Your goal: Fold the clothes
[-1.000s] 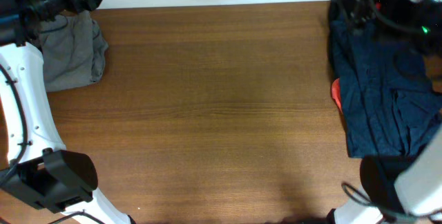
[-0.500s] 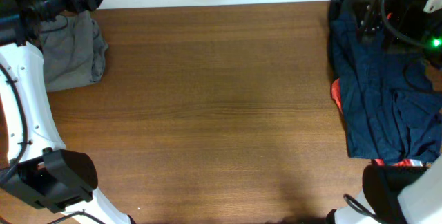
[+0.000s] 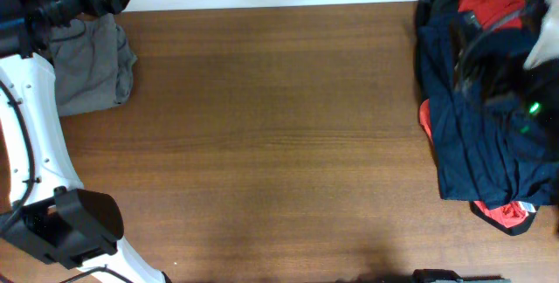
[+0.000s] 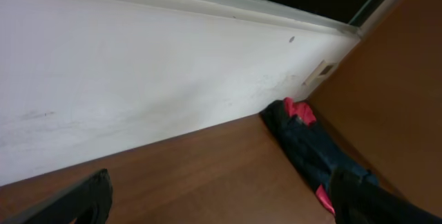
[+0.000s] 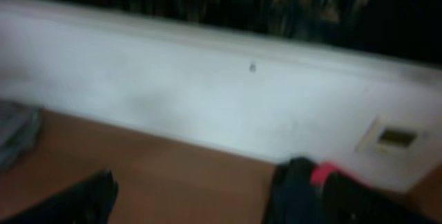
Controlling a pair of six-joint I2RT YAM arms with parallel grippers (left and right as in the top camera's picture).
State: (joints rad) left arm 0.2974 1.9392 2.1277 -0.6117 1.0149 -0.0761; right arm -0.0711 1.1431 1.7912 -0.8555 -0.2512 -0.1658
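Since 0.5 s ago the right pincer (image 5: 221, 189) shifted, uncovering red garment (image 3: 487, 5). It is released, blurred over navy garment (image 3: 472, 143). The left pincer (image 4: 221, 182) is released, at far edge of grey shorts (image 3: 87, 65).

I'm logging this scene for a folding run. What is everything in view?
grey garment: one, grey, bunched at the table's far left corner
navy garment: one, dark navy, heaped along the right edge
red garment: count unclear, red, showing at the navy heap's edges
table: one, brown wood
wall: one, white, behind the table
wall plate: one, pale, low on the wall
left gripper: black, open, far left corner
right gripper: black, open, near the heap
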